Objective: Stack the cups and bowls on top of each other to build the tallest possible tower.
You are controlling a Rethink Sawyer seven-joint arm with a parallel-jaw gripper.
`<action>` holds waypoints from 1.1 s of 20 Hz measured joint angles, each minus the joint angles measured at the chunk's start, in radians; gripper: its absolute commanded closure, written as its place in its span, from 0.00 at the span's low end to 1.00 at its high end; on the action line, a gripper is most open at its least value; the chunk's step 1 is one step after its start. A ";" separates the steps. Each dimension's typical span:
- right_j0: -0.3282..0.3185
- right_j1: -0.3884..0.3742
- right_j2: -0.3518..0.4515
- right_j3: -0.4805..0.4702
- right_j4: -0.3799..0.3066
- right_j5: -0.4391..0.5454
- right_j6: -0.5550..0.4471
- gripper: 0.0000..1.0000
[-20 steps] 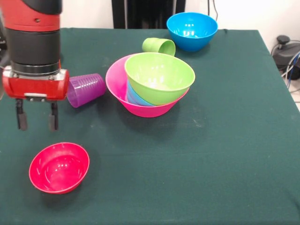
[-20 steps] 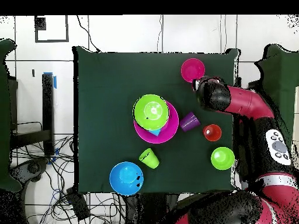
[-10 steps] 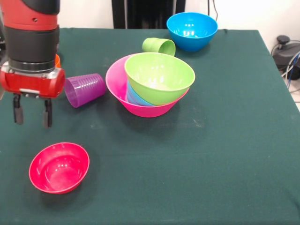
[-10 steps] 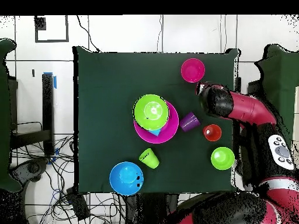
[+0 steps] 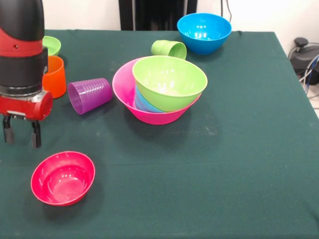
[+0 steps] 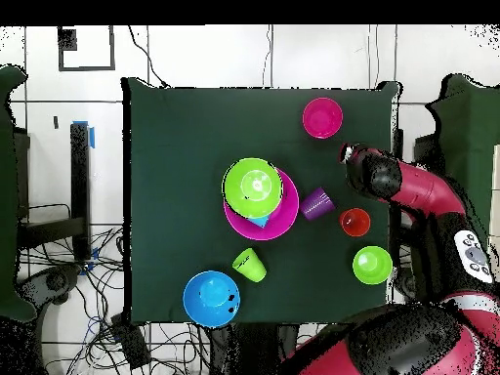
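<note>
Tool (image 5: 21,135) fingers parted, visible only from front.

A dark green cloth is covering the tabletop (image 5: 239,149), lying flat with a few faint pale smudges showing on it. Past its right edge in the front view, a black device (image 5: 304,55) with cables is sitting on the floor. From above, a tangle of cables (image 6: 88,293) is sprawling over the pale tiled floor (image 6: 195,54) beside the tabletop, near a dark upright stand (image 6: 78,176).
</note>
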 measured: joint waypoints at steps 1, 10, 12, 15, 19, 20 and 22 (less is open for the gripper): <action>-0.004 0.009 0.004 -0.004 0.000 -0.001 0.000 0.00; -0.011 0.067 0.022 -0.035 -0.003 -0.008 0.000 0.00; -0.008 0.067 0.023 -0.040 -0.003 -0.007 0.000 0.00; -0.003 0.066 0.025 -0.048 0.001 0.008 0.000 0.00; -0.002 0.055 0.028 -0.049 0.016 0.059 0.000 0.00; -0.002 0.051 0.028 -0.048 0.019 0.073 0.000 0.00; -0.002 0.036 0.028 -0.046 0.028 0.103 0.000 0.00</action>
